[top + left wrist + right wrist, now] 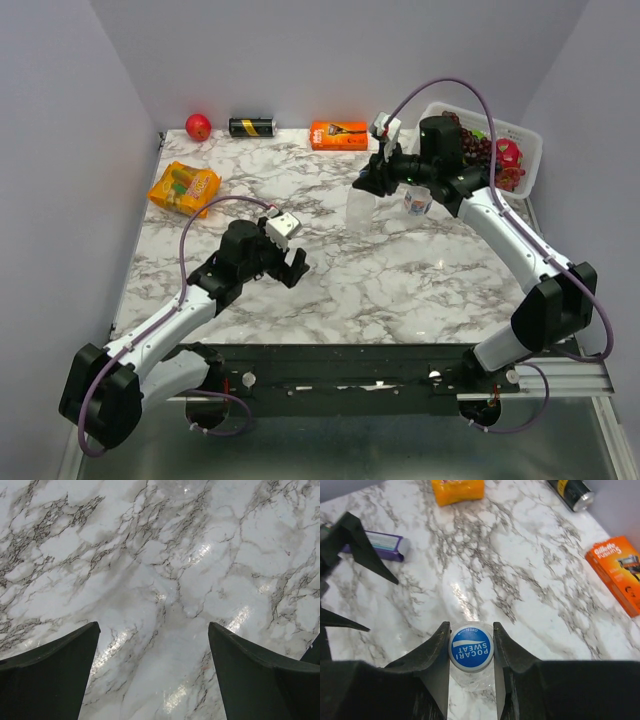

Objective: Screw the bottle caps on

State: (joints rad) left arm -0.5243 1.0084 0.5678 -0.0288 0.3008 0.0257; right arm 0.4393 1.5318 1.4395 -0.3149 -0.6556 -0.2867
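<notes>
A blue bottle cap (pixel 471 648) printed "Pocari Sweat" sits on the mouth of a clear bottle (pixel 475 679) that stands upright on the marble table (pixel 400 290). My right gripper (pixel 470 626) is shut on that cap, one finger pressed against each side. From above, this bottle (pixel 360 210) stands right under the right gripper (pixel 368 185). A second bottle (pixel 418 200) with a pale label stands just to its right, partly behind the right arm. My left gripper (pixel 153 625) is open over bare marble, at mid-left (pixel 293 266) on the table.
Along the back stand a red apple (pixel 198 126), a black-and-yellow can (pixel 252 127) and an orange razor box (pixel 338 134). An orange snack bag (pixel 184 187) lies at the left. A white basket (pixel 525 140) of fruit sits at the back right. A purple box (pixel 382 544) lies beyond the left fingers.
</notes>
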